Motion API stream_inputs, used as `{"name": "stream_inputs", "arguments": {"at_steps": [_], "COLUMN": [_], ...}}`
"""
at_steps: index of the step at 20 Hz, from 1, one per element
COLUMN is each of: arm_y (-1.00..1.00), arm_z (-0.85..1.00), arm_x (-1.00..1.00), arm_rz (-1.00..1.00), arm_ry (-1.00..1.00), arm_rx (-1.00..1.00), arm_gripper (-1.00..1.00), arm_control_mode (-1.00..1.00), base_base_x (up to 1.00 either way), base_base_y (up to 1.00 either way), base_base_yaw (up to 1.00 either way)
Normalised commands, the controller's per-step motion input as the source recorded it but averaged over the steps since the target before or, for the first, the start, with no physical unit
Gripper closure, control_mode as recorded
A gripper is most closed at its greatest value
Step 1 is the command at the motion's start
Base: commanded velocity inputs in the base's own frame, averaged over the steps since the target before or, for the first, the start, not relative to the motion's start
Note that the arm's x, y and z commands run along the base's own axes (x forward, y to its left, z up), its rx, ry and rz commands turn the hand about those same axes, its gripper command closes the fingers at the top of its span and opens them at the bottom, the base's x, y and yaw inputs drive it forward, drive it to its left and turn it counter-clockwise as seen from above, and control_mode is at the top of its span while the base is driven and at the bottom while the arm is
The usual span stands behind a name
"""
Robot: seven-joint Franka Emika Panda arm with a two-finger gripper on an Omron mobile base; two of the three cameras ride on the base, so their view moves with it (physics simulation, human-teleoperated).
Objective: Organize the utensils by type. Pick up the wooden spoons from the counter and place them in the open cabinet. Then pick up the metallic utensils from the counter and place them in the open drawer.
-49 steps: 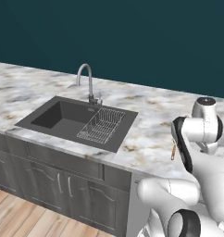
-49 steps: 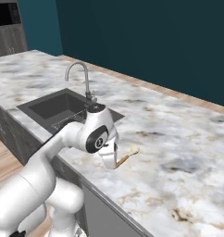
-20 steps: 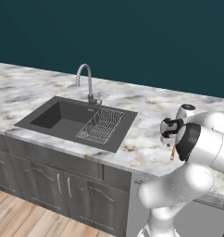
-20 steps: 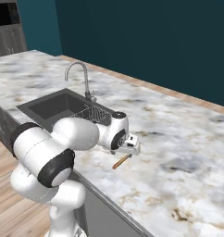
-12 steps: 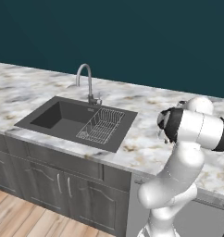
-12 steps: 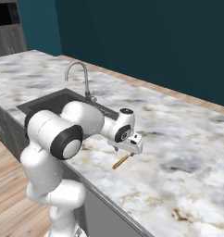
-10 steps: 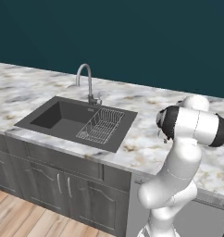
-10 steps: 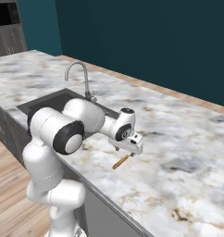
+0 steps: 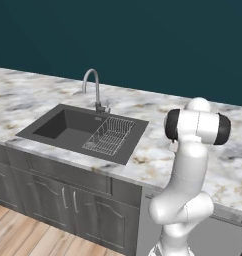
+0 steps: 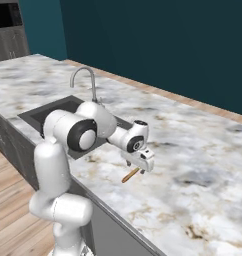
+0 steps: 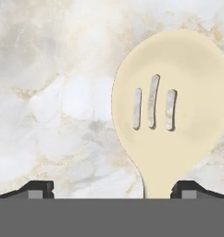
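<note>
Against the frame half a second back, the arm is being seen more upright in the left base view, the elbow lifted and the wrist swung further over the counter [image 10: 203, 165]; in the right base view the gripper [image 10: 141, 165] is being shown at nearly the same spot above the spoon [image 10: 130, 175]. The base views themselves are not being shifted: sink [image 9: 68, 127], faucet [image 9: 93, 87] and rack [image 9: 110, 136] are lying where they were.

The gripper is being held wide apart, nothing gripped between the fingers. In the hand view the two finger tips [image 11: 37, 190] are being seen at the bottom corners, far from each other. The cream slotted head of the spoon [image 11: 171, 104] is lying flat on the marble [image 11: 63, 92], nearer the right-hand tip (as that view is framed), its neck running down just beside that tip. Contact between tip and spoon cannot be told.

In the right base view the orange-brown handle is poking out below the gripper toward the counter edge; the head is being hidden under the hand. In the left base view the gripper is being covered by the arm's own wrist. The handle is being cut off at the bottom of the hand view.
</note>
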Motion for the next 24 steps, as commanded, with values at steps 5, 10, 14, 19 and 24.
{"name": "stream_inputs", "arguments": {"at_steps": [5, 10, 14, 19, 24], "arm_y": [-0.11, 0.02, 0.27, 0.2, 0.0], "arm_z": [-0.75, -0.6, -0.39, -0.1, 0.64], "arm_x": [0.07, 0.0, 0.0, -0.08, -0.42], "arm_rz": [-0.23, -0.26, -0.3, -0.3, -0.24], "arm_ry": [0.04, 0.01, 0.0, 0.0, -0.01], "arm_rx": [0.0, 0.0, 0.0, 0.0, 0.01], "arm_gripper": [1.0, 1.0, 1.0, 1.0, 1.0], "arm_control_mode": [-1.0, -1.0, -1.0, -1.0, -1.0], "base_base_x": [0.0, 0.0, 0.0, 0.0, 0.0], "base_base_y": [0.0, 0.0, 0.0, 0.0, 0.0], "base_base_yaw": [0.0, 0.0, 0.0, 0.0, 0.0]}}
